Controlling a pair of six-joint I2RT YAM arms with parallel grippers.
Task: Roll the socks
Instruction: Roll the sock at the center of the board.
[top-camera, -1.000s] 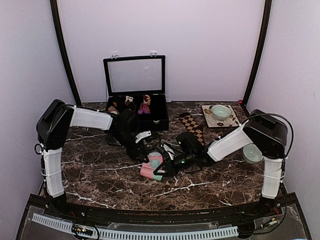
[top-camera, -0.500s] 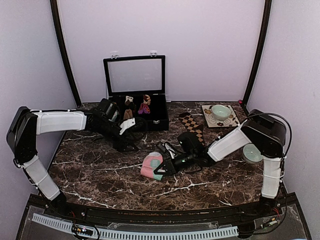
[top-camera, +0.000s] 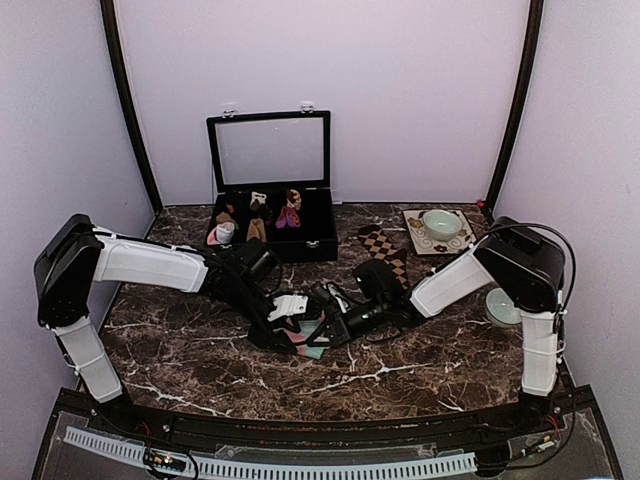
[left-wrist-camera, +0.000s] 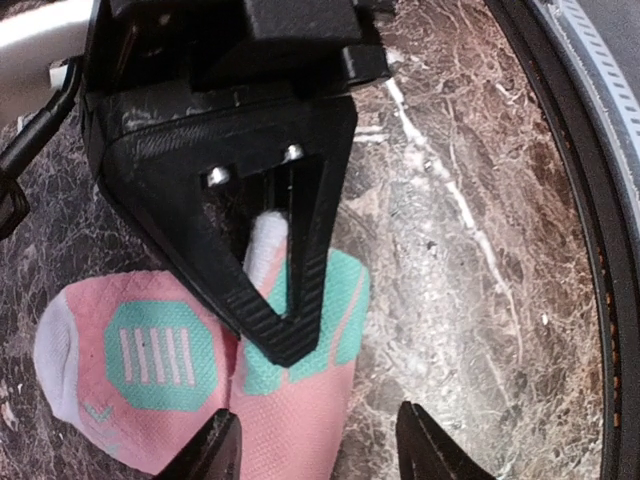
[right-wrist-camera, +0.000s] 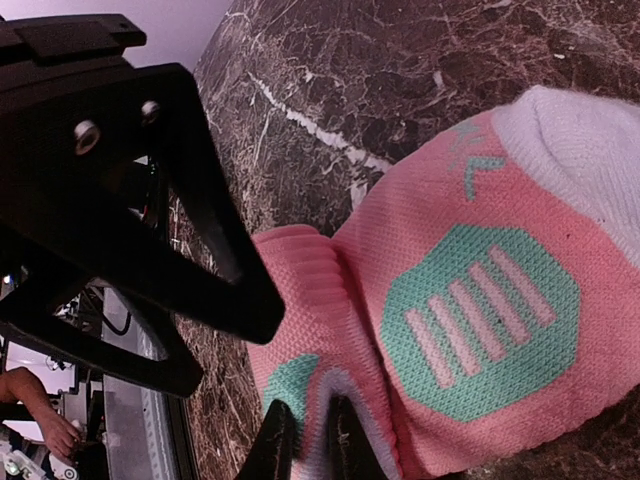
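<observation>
The pink sock with mint-green patches lies folded on the marble between both arms; it also fills the left wrist view and the right wrist view. My right gripper is shut on the sock's white and mint edge, seen from above as well. My left gripper is open just above the sock, one finger over the pink fabric and the other over bare marble. The dark brown sock with tan diamonds lies flat behind the right arm.
An open black case with small sock bundles stands at the back. A green bowl rests on a patterned mat at the back right, and another bowl sits beside the right arm. The table's dark rim runs close by.
My left arm pulled back toward the black case, then swung forward again to the pink sock, its jaws a little narrower. The right gripper has held the sock in place.
</observation>
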